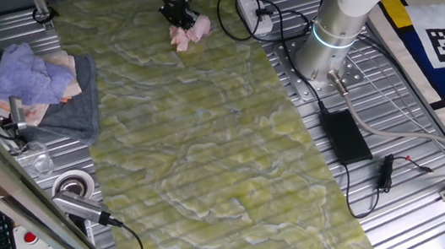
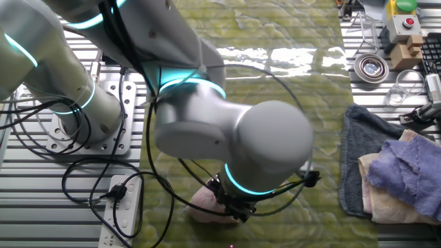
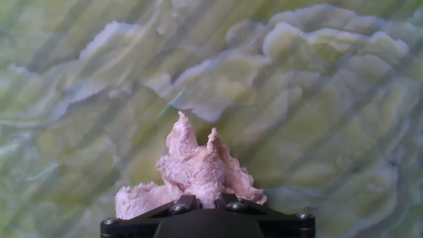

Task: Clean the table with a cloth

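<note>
The pale pink cloth (image 1: 189,32) lies bunched on the far end of the yellow-green marbled table (image 1: 204,139). My gripper (image 1: 178,14) is shut on the cloth from above. In the hand view the cloth (image 3: 195,168) bulges out between the two black fingers (image 3: 183,203), which pinch its folds against the table (image 3: 317,99). In the other fixed view the arm's grey wrist covers part of the cloth (image 2: 203,203); a broad pink lump shows beside the gripper (image 2: 234,210).
A lavender cloth (image 1: 33,76) on a dark grey towel (image 1: 75,111) lies at the table's left edge. A power strip (image 1: 253,13), cables and a black adapter (image 1: 344,135) lie on the ribbed metal near the arm's base (image 1: 325,52). Metal bowl (image 1: 75,185) sits near left.
</note>
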Available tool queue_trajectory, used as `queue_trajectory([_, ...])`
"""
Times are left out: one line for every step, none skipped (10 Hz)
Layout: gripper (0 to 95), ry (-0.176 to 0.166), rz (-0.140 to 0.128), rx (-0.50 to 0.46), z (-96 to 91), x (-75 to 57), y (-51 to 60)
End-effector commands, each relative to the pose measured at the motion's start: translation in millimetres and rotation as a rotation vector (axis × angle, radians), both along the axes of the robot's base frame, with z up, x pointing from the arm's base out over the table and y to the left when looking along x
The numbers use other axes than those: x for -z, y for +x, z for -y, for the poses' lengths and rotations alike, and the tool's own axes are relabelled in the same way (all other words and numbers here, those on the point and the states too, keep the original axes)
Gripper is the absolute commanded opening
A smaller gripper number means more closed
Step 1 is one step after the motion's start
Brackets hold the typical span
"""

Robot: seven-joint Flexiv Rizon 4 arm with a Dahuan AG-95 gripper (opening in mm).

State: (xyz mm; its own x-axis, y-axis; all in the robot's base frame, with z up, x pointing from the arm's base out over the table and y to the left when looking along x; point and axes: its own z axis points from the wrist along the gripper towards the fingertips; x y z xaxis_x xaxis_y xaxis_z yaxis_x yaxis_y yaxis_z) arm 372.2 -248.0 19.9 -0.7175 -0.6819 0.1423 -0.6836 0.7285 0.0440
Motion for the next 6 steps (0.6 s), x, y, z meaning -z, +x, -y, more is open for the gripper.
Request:
queue_trajectory([0.0,0.027,-0.001,0.029,-0.9,5.9,1.2])
queue_trajectory([0.0,0.043,0.004,0.041,-1.2,10.8,1.9])
queue_trajectory([0.0,0.051,0.008,0.048,-1.5,15.2,2.7])
queue_trajectory([0.0,0.059,0.007,0.055,-2.1,17.9,3.6])
queue_trajectory([0.0,0.059,0.007,0.055,-2.6,19.4,5.2])
queue_trajectory([0.0,0.060,0.007,0.052,-2.5,19.7,6.1])
